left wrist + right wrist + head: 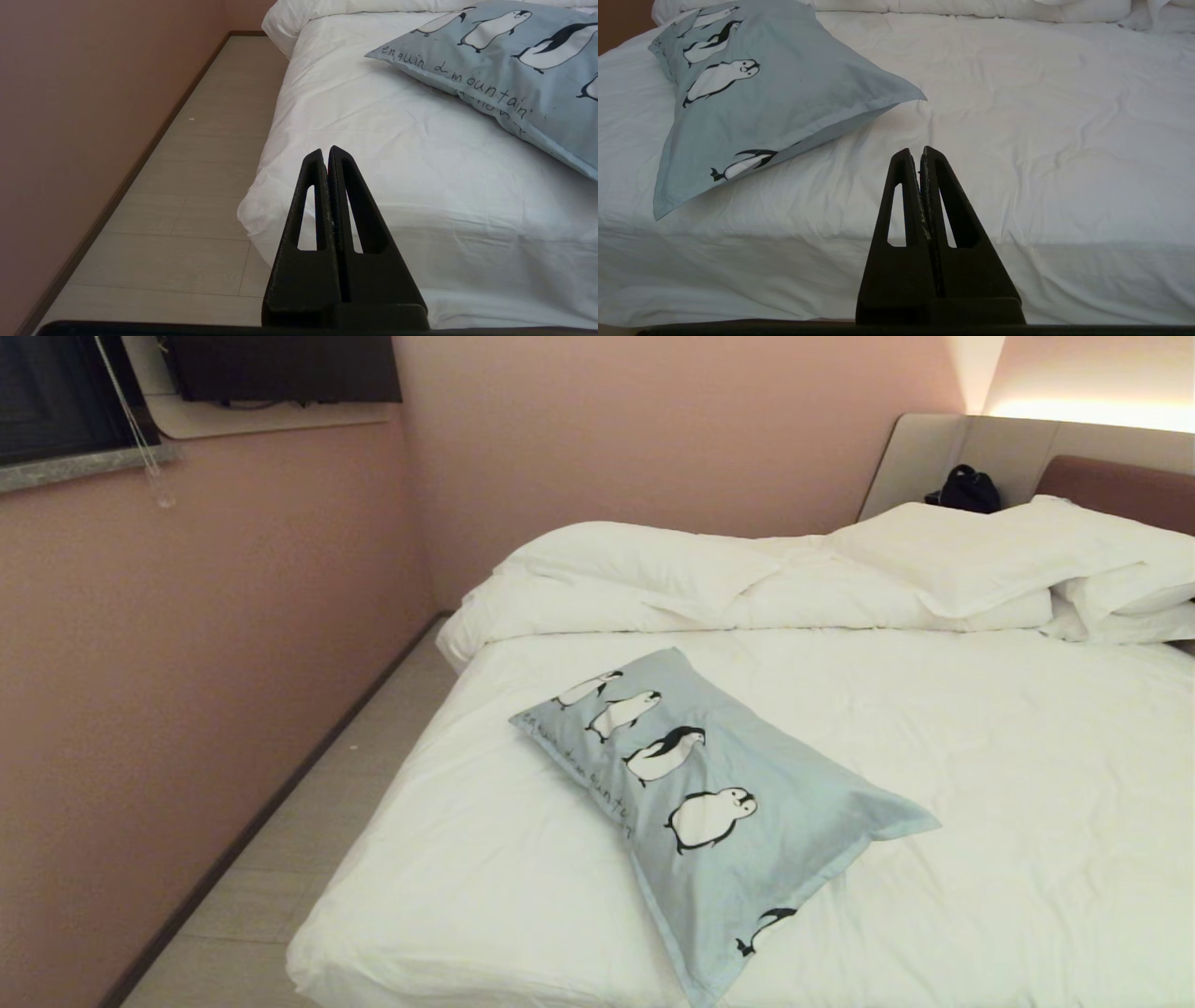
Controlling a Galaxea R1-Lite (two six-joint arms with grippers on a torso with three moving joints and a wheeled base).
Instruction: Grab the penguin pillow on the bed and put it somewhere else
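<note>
The penguin pillow (709, 803), light blue-grey with a row of black-and-white penguins and a line of dark script, lies slantwise on the white sheet of the bed (980, 784), near its front left corner. Neither arm shows in the head view. My left gripper (326, 151) is shut and empty, short of the bed's corner, with the penguin pillow (504, 51) ahead and off to one side. My right gripper (915, 153) is shut and empty too, facing the bed's near side; the penguin pillow (752, 102) lies beyond it, off to the other side.
A rumpled white duvet (709, 579) and plain white pillows (1111, 569) lie by the brown headboard (1120, 485), with a black bag (966, 490) behind. A strip of pale floor (280, 859) runs between the bed and the pink wall (187, 644).
</note>
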